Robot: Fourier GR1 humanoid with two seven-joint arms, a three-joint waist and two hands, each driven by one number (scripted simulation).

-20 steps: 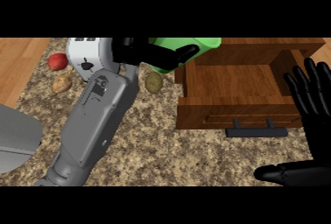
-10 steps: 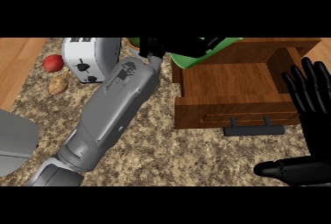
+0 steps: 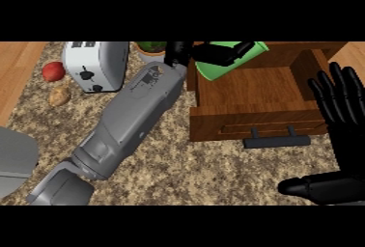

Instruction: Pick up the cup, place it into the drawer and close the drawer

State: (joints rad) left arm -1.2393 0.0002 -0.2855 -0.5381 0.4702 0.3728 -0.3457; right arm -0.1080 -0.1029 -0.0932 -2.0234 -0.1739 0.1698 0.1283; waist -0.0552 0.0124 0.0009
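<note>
One hand busy: left hand (image 3: 214, 52) curled round the green cup (image 3: 230, 66), tilted over the open drawer (image 3: 257, 99)'s back-left corner. Next move is down. Right hand (image 3: 341, 101) spread, resting beside drawer.

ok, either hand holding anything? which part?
Left hand holds the green cup, fingers curled round its upper side, over the open drawer. Right hand is open, holding nothing.

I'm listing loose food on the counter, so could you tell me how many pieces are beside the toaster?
2: a red apple left of the toaster, and a brown potato just below it. The arm may hide others.
</note>
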